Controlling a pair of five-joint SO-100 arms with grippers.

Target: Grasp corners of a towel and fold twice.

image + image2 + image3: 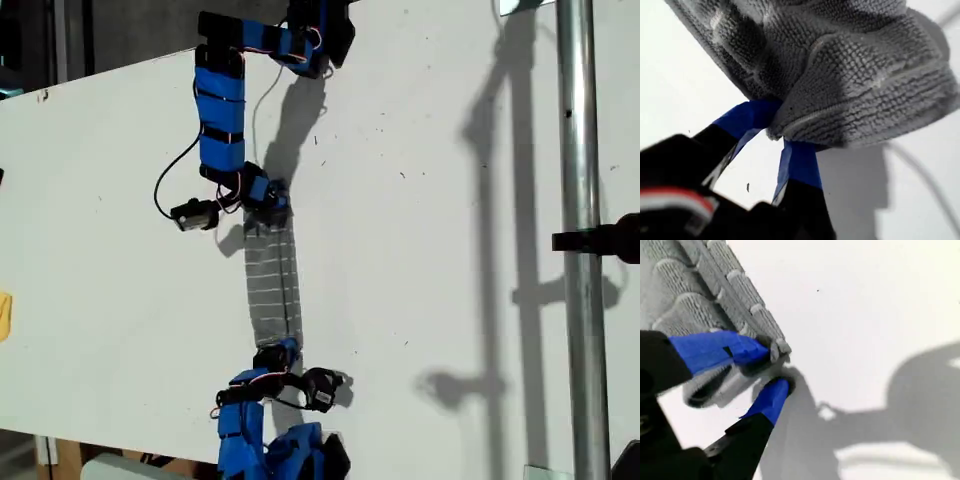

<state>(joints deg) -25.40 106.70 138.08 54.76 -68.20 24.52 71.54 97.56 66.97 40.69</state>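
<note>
One towel [273,285], stretched between two grippers: my first gripper [777,132] and my second gripper [771,369]. Two blue arms, one white table [430,250], one metal pole [582,240].

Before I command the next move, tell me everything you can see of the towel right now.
The towel is grey, soft looped fabric with thin white stripes. In the exterior view it forms a long narrow strip, seemingly folded, between the two arms on the white table. My first gripper pinches a bunched edge, with cloth puffing out beyond the jaws. My second gripper bites a corner or edge at a ribbed hem. Whether the strip lies flat or hangs slightly lifted is unclear.
</note>
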